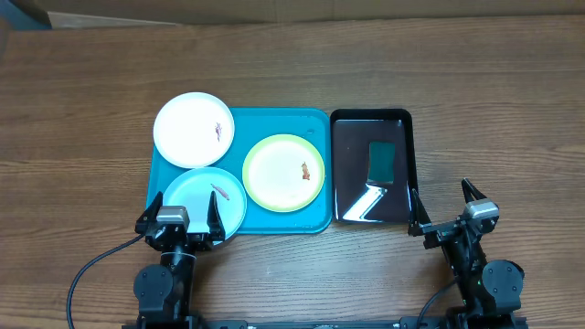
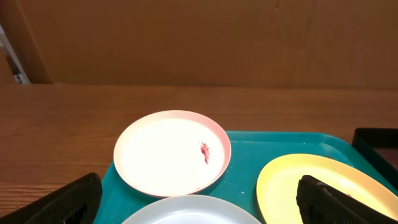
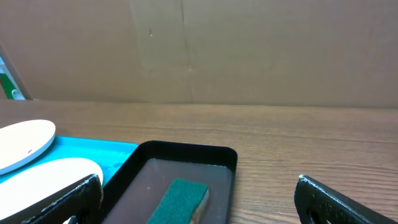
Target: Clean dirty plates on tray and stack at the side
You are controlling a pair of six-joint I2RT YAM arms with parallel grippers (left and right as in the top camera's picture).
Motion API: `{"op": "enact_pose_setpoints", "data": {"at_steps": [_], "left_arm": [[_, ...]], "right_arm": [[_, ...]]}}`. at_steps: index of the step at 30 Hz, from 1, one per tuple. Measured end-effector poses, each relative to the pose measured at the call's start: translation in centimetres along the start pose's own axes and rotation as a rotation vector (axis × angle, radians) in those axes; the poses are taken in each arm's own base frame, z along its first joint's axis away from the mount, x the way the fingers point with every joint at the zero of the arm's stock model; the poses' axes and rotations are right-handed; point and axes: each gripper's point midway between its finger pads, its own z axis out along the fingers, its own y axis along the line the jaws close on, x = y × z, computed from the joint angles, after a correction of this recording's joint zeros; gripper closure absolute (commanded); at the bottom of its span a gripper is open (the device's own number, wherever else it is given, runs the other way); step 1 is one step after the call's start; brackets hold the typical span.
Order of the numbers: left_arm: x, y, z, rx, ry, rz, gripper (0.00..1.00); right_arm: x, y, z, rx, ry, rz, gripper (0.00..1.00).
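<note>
Our left gripper (image 1: 179,219) and right gripper (image 1: 443,206) hang spread and empty. The white plate (image 1: 187,132), blue plate (image 1: 196,196) and green plate (image 1: 279,174) lie crumbed on the tray (image 1: 274,114). We should first pinch the sponge (image 1: 381,161) squarely with the right.

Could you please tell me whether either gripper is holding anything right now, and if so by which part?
Nothing is held. The left gripper and the right gripper both have their jaws open and empty.
</note>
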Motion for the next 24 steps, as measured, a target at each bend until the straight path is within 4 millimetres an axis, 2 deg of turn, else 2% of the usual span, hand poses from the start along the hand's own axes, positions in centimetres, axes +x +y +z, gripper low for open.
{"op": "enact_pose_setpoints", "data": {"at_steps": [9,15,18,21,24], "left_arm": [[0.0,0.0,0.0,-0.002,-0.002,0.000,0.00],[0.1,-1.1,-0.1,0.066,0.014,-0.006,0.00],[0.0,-1.7,-0.8,0.092,0.070,-0.022,0.00],[-1.7,-2.1,-1.9,0.107,0.131,-0.035,0.00],[-5.1,-2.9,-2.8,0.141,0.176,-0.046,0.00]], "right_arm": [[0.0,0.0,0.0,0.000,0.000,0.000,0.00],[0.0,0.0,0.0,0.000,0.000,0.000,0.00],[0.0,0.0,0.0,0.000,-0.001,0.000,0.00],[-0.1,0.1,0.0,-0.004,-0.003,0.000,0.00],[-0.1,0.3,0.0,-0.020,-0.002,0.000,0.00]]}}
